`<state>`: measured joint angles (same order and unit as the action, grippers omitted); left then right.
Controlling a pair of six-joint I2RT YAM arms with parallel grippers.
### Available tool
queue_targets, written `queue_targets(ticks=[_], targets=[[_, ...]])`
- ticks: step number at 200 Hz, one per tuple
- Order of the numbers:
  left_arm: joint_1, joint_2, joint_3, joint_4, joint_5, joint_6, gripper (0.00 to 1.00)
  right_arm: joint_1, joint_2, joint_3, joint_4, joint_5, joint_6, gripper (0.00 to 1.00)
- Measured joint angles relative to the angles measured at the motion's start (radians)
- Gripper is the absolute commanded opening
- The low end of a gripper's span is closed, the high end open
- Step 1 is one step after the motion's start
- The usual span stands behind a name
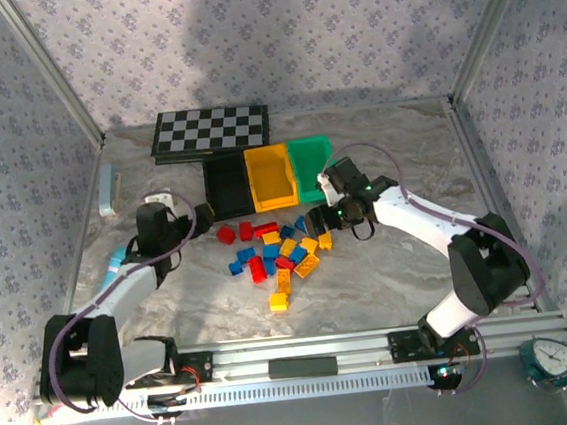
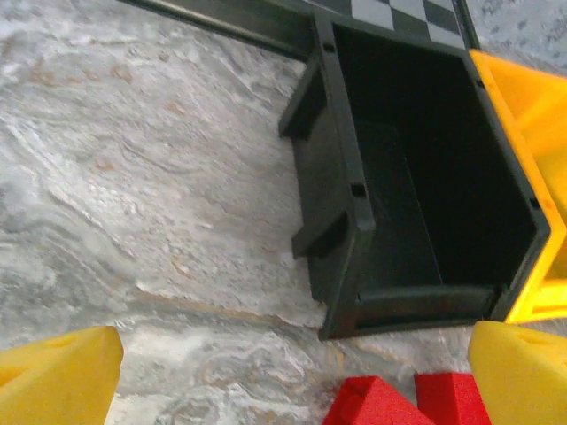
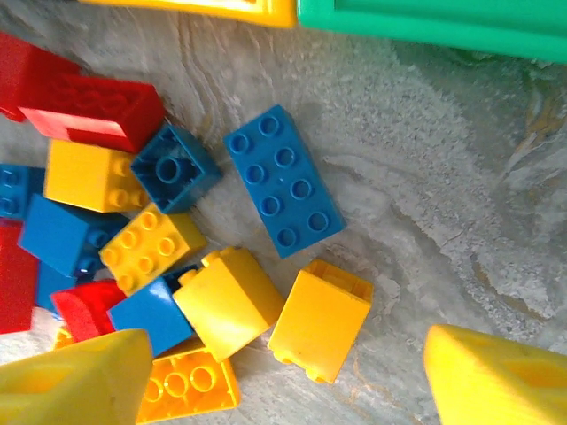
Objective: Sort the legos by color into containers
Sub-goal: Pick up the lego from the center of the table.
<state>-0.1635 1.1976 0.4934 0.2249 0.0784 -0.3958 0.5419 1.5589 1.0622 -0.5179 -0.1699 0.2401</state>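
While the legos point(image 1: 277, 253) lie heaped mid-table, none sorted yet, with the containers point(image 1: 309, 162) in a row at their twelve o'clock, the right gripper point(image 1: 324, 219) hangs over the heap's two o'clock edge. Its fingers are apart and clamped on nothing. A yellow brick point(image 3: 320, 329) lies loose between them, so the step in hand looks like picking that brick. That calls for a clean squeeze clear of the neighbouring brick at its nine o'clock, then a lift to the yellow bin point(image 1: 270, 174). The left gripper point(image 2: 292, 376) hovers spread wide and empty at the heap's ten o'clock, facing the black bin point(image 2: 416, 177).
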Motion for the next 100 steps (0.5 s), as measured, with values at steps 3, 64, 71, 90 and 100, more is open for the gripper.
queue_targets(ticks=[3, 64, 71, 90, 100], targets=[[-0.002, -0.003, -0.006, 0.000, -0.001, 0.000, 1.00, 0.001, 0.010, 0.006, -0.003, 0.003, 0.002, 0.71], [-0.002, -0.027, -0.033, -0.021, -0.041, -0.025, 1.00, 0.078, 0.217, 0.159, 0.006, 0.124, 0.001, 0.66], [-0.002, -0.027, -0.033, -0.020, -0.042, -0.029, 1.00, 0.088, 0.235, 0.173, 0.006, 0.135, 0.003, 0.66], [-0.002, -0.023, -0.033, -0.020, -0.042, -0.040, 1.00, 0.104, 0.271, 0.199, 0.007, 0.156, 0.010, 0.66], [-0.002, -0.017, -0.033, -0.020, -0.042, -0.044, 1.00, 0.107, 0.289, 0.209, 0.008, 0.166, 0.013, 0.66]])
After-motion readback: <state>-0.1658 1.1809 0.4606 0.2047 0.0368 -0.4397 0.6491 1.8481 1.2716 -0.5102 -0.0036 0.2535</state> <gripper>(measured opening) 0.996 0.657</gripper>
